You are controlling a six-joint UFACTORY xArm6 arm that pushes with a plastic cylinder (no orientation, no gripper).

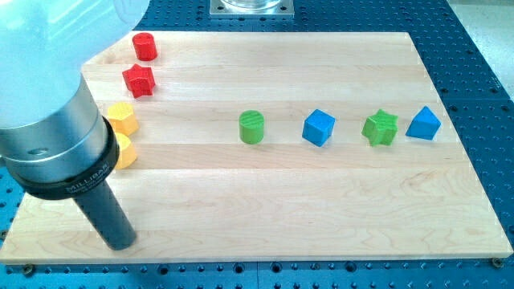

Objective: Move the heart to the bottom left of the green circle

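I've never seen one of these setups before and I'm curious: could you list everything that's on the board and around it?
red cylinder: 1, red, top left of the view
red star: 1, red, just below the cylinder
yellow blocks: 2, yellow, left edge, one partly hidden behind the arm; shapes unclear
green circle: 1, green, centre
blue cube: 1, blue, right of the circle
green star: 1, green, further right
blue block: 1, blue, rightmost
wooden board: 1, pale wood, on a blue perforated table
my tip: 1, dark rod, bottom left, below the yellow blocks, touching none
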